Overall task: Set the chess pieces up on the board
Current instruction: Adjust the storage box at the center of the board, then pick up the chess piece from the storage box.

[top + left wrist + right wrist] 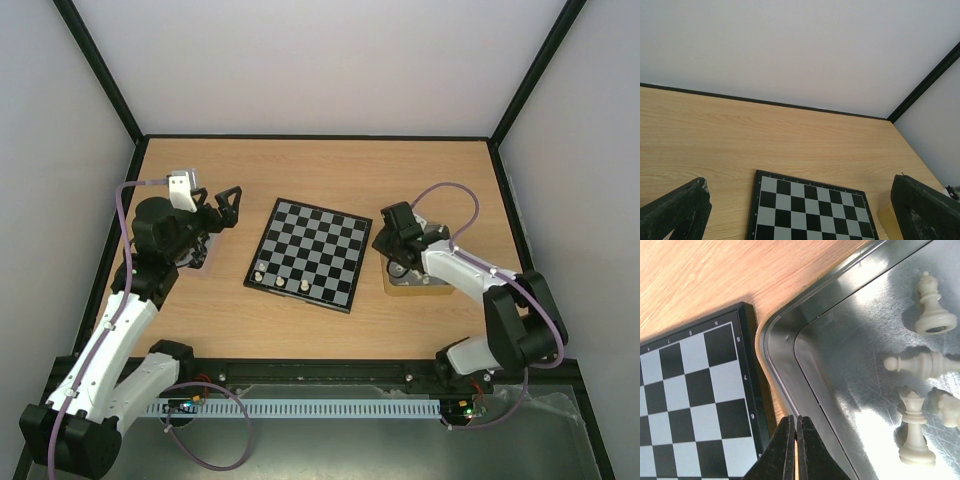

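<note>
Three cream chess pieces [280, 282] stand on board [310, 250] lower-left edge row, frame centre. Others lie in tin [785, 335] right of board, as supply. Over tin rim, right gripper [794, 440] clenched, nothing visible between fingers. Upper left, left gripper [217, 200] spread wide, likely parked clear.

You work inside a booth closed on three sides. The back wall [320, 60] is a plain white panel. The left wall [50, 150] and right wall [590, 150] are the same pale, matte panels. A black left corner post [100, 70] and right corner post [535, 70] run up the rear corners, slanting outward in the top view. A thin black strip [320, 136] marks where the back wall meets the tabletop [320, 170], a light wood-grain surface with the grain running left to right. Along its near edge you find a black rail [320, 375], then a white slotted cable duct [320, 408], then a grey metal sheet [350, 452]. Light is soft and even across the panels.
</note>
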Controlling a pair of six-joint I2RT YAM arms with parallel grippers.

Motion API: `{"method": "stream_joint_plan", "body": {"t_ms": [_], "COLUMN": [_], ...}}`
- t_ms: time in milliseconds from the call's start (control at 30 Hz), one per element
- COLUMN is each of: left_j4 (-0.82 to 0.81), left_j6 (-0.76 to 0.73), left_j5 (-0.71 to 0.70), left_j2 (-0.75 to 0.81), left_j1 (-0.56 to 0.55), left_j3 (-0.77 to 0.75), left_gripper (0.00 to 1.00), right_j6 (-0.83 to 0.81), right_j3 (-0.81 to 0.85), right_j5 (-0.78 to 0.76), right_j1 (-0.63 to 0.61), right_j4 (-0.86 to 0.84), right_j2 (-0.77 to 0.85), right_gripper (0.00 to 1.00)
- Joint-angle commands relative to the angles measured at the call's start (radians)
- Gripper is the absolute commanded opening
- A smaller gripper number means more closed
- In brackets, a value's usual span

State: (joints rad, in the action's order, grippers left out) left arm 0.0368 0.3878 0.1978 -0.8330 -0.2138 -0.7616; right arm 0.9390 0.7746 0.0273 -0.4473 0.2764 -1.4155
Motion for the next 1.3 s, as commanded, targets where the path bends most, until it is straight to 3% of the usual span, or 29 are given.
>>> {"method": "stream_joint_plan", "body": {"t_ms": [0, 233, 433, 500, 633, 933, 1267], "left_j4": [-0.009, -0.008, -0.009, -0.009, -0.010, -0.011, -0.009], "left_j6": [-0.006, -0.008, -0.008, -0.008, -0.007, -0.006, -0.006], "left_j5": [-0.011, -0.015, -0.012, -0.010, -0.003, -0.005, -0.006], "left_j2": [0.005, 0.005, 0.003, 0.003, 0.002, 0.002, 0.002], "left_j1": [-0.002, -0.002, -0.002, -0.002, -0.002, -0.002, -0.002], "left_j3": [0.001, 0.000, -0.001, 0.000, 0.001, 0.000, 0.001], "left_gripper": [0.99, 0.99, 0.99, 0.99, 0.99, 0.99, 0.99], "right_j6": [0.101, 0.137, 0.074, 0.054, 0.007, -0.106, -0.175], "right_j3": [0.047, 0.116, 0.133, 0.121, 0.048, -0.064, -0.052], "right_j5": [-0.058, -0.076, -0.205, -0.260, -0.292, -0.183, -0.109], "right_j1": [-0.016, -0.019, -0.018, -0.010, 0.054, 0.206, 0.215], "right_j4": [-0.039, -0.079, 0.004, 0.055, 0.107, 0.103, 0.054], "right_j2": [-0.040, -0.095, -0.009, 0.034, 0.094, 0.088, -0.023], "right_gripper": [0.02, 0.02, 0.33, 0.38, 0.38, 0.36, 0.32]}}
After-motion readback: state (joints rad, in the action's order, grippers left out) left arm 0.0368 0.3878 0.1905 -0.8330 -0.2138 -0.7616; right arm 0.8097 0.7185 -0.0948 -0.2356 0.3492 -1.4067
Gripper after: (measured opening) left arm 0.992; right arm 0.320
